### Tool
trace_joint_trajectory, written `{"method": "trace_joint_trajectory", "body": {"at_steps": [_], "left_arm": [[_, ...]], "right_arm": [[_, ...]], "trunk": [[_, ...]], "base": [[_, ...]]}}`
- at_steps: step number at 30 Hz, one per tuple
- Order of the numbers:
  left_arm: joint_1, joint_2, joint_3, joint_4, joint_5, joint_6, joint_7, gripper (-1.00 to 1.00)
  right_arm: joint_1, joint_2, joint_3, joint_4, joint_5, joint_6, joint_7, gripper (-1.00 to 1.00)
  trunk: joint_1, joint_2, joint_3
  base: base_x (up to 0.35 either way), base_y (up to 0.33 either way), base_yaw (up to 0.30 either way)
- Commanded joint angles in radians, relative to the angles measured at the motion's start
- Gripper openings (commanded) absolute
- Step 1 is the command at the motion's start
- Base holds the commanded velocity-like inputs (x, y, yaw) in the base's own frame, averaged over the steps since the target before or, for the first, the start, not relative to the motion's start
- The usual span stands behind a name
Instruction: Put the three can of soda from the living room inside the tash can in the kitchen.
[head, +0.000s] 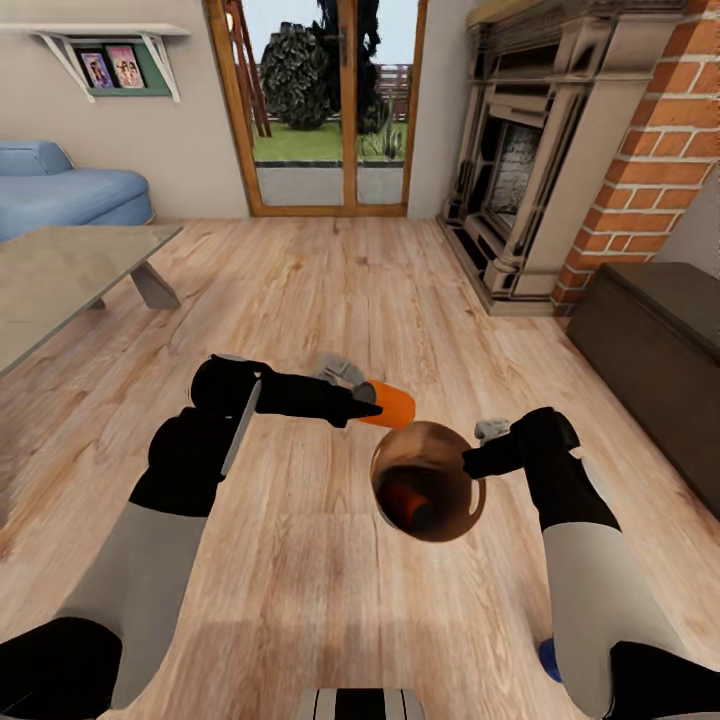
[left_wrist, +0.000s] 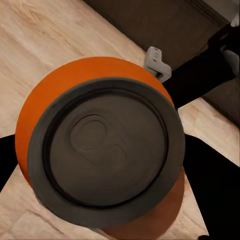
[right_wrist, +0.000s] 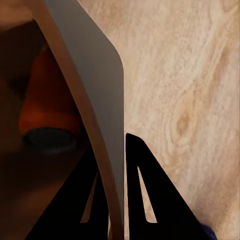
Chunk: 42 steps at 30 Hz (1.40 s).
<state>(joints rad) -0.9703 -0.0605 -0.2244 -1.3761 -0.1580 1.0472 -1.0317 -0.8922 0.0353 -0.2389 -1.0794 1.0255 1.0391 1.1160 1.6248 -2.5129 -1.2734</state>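
Here the left hand (head: 365, 398) grips an orange soda can (head: 390, 404) just beside the copper trash can (head: 470, 510), whose rim the right hand (head: 484, 452) pinches; the next move should carry it over the mouth before release.

A home's living room is showing here. A blue upholstered sofa (head: 70, 195) is sitting by the wall. A red-brick fireplace (head: 560, 150) and glazed wooden doors (head: 318, 105) are facing a garden.
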Motion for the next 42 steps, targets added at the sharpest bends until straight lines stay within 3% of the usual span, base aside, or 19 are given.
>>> {"method": "trace_joint_trajectory", "body": {"at_steps": [1,6,11,14,16,18,25,32,42], "left_arm": [[0.002,-0.010,-0.022,0.001,-0.006,0.000,0.000,-1.00],[0.007,-0.019,-0.058,0.006,-0.008,0.000,0.000,-1.00],[0.013,-0.025,-0.083,0.013,-0.013,0.000,0.006,-1.00],[0.014,-0.025,-0.100,0.015,-0.014,0.000,0.011,-1.00],[0.014,-0.024,-0.156,0.043,-0.015,0.000,0.039,-1.00],[0.015,-0.025,-0.184,0.067,-0.015,0.000,0.084,-1.00],[0.016,-0.025,-0.202,0.085,-0.014,0.000,0.167,-1.00],[0.025,-0.046,-0.203,0.117,-0.010,0.000,0.307,-1.00],[0.041,-0.071,-0.206,0.214,-0.001,0.000,0.407,-1.00]], "right_arm": [[-0.001,0.005,0.000,0.003,-0.011,0.008,-0.006,-1.00],[-0.002,0.018,0.002,0.005,-0.011,0.008,-0.016,-1.00],[-0.022,0.051,0.007,0.006,-0.011,0.008,-0.022,-1.00],[-0.030,0.053,0.007,0.006,-0.011,0.008,-0.020,-1.00],[-0.037,0.069,0.007,0.000,-0.011,0.008,-0.017,-1.00],[-0.039,0.086,0.007,-0.007,-0.007,0.008,-0.016,-1.00],[-0.047,0.110,0.009,-0.015,0.002,0.008,-0.016,-1.00],[-0.049,0.137,0.010,-0.061,0.009,0.008,-0.015,-1.00],[-0.050,0.139,0.012,-0.092,0.021,0.008,-0.013,-1.00]], "trunk": [[0.000,0.000,0.004],[0.000,0.000,0.004],[0.000,0.000,0.004],[0.000,0.000,0.004],[0.000,0.000,0.004],[0.000,0.000,0.004],[0.000,0.000,0.004],[0.000,0.000,0.004],[0.000,0.000,0.004]], "base": [[0.000,0.000,0.000],[0.000,0.000,0.000],[0.000,0.000,0.000],[0.000,0.000,0.000],[0.000,0.000,0.000],[0.000,0.000,0.000],[0.000,0.000,0.000],[0.000,0.000,0.000],[0.000,0.000,0.000]]}}
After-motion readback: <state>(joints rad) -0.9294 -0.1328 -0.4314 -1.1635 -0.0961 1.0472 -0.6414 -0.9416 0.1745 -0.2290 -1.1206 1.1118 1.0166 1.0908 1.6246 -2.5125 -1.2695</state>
